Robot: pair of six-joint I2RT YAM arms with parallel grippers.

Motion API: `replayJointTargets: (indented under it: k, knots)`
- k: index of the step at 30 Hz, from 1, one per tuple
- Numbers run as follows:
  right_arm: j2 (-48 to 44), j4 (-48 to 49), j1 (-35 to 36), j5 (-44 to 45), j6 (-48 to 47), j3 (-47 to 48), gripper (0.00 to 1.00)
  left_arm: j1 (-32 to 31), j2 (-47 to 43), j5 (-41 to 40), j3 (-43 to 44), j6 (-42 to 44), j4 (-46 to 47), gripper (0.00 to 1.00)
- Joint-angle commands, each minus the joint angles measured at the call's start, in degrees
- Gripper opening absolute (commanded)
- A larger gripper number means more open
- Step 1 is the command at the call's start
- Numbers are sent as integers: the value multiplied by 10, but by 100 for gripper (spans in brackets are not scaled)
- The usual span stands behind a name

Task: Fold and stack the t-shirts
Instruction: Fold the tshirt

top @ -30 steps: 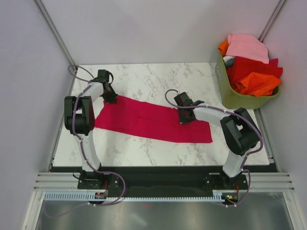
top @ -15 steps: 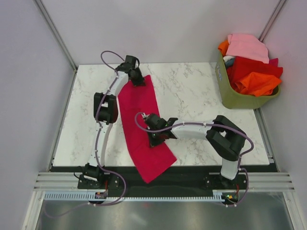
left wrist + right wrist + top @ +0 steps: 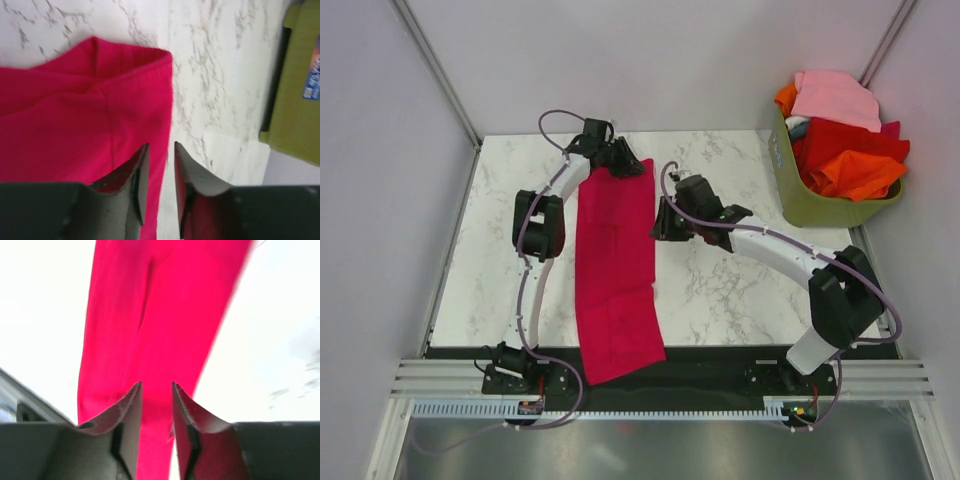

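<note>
A crimson t-shirt (image 3: 615, 260) lies folded into a long narrow strip on the marble table (image 3: 740, 290). It runs from the far edge to the near edge, where its end hangs over. My left gripper (image 3: 632, 168) is at the strip's far end. In the left wrist view (image 3: 160, 145) its jaws stand a little apart over the shirt's (image 3: 75, 125) right edge. My right gripper (image 3: 660, 225) is at the strip's right edge. In the right wrist view (image 3: 156, 384) its jaws stand a little apart above the shirt (image 3: 160, 315), holding nothing.
An olive-green basket (image 3: 810, 205) stands at the table's far right corner, holding a pink tee (image 3: 835, 95), a red tee (image 3: 845, 140) and an orange tee (image 3: 860, 175). The basket also shows in the left wrist view (image 3: 295, 100). White walls enclose the table.
The shirt was swung from lying across the table to lying front to back. My right gripper left the strip's near part and moved up to its right edge. My left gripper moved from the table's left side to the far end.
</note>
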Motion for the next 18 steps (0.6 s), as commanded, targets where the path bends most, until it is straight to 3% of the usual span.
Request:
replayJointTargets:
  k: [1, 4, 10, 18]
  knots:
    - [17, 26, -36, 12, -15, 29, 41, 4, -127, 78, -86, 31, 100, 36]
    - [63, 43, -61, 10, -26, 69, 49, 5, -226, 35, -191, 59, 117, 37]
    - [187, 72, -112, -37, -6, 170, 49, 34, -415, -41, -412, 86, 153, 38]
    - [372, 80, -162, -120, 19, 329, 50, 111, -533, -91, -599, 60, 257, 34]
